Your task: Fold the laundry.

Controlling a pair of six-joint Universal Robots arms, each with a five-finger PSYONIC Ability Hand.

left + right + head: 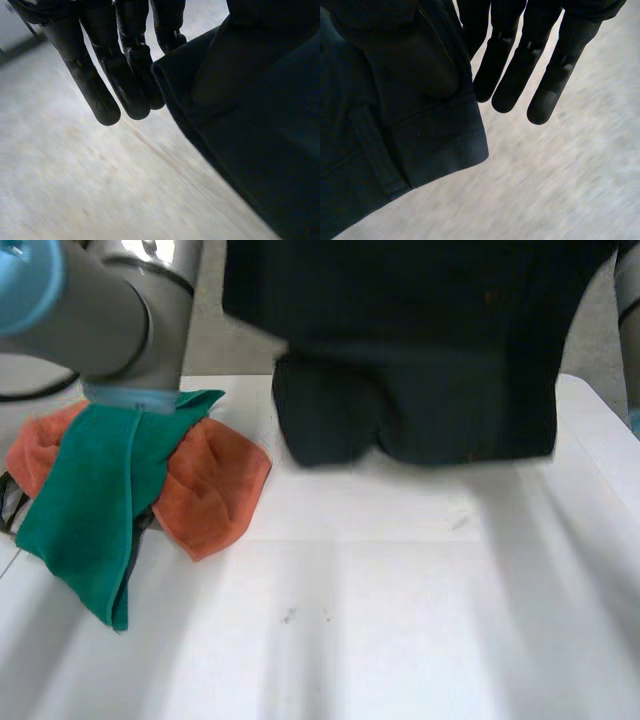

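A dark navy garment (420,360) hangs above the far half of the white table (380,620), its lower hem bunched just over the surface. In the left wrist view my left hand (120,75) has straight fingers side by side, and the garment's edge (260,125) is pinched right beside them, on the thumb side. My right hand (520,70) holds the other top edge the same way, with a hemmed corner of the garment (395,125) hanging beside its fingers. Both hands are up off the table.
A green cloth (95,500) lies over an orange cloth (210,490) in a heap at the table's left, under my left arm (110,300). My right arm (630,300) is at the right edge. The near half of the table is bare white.
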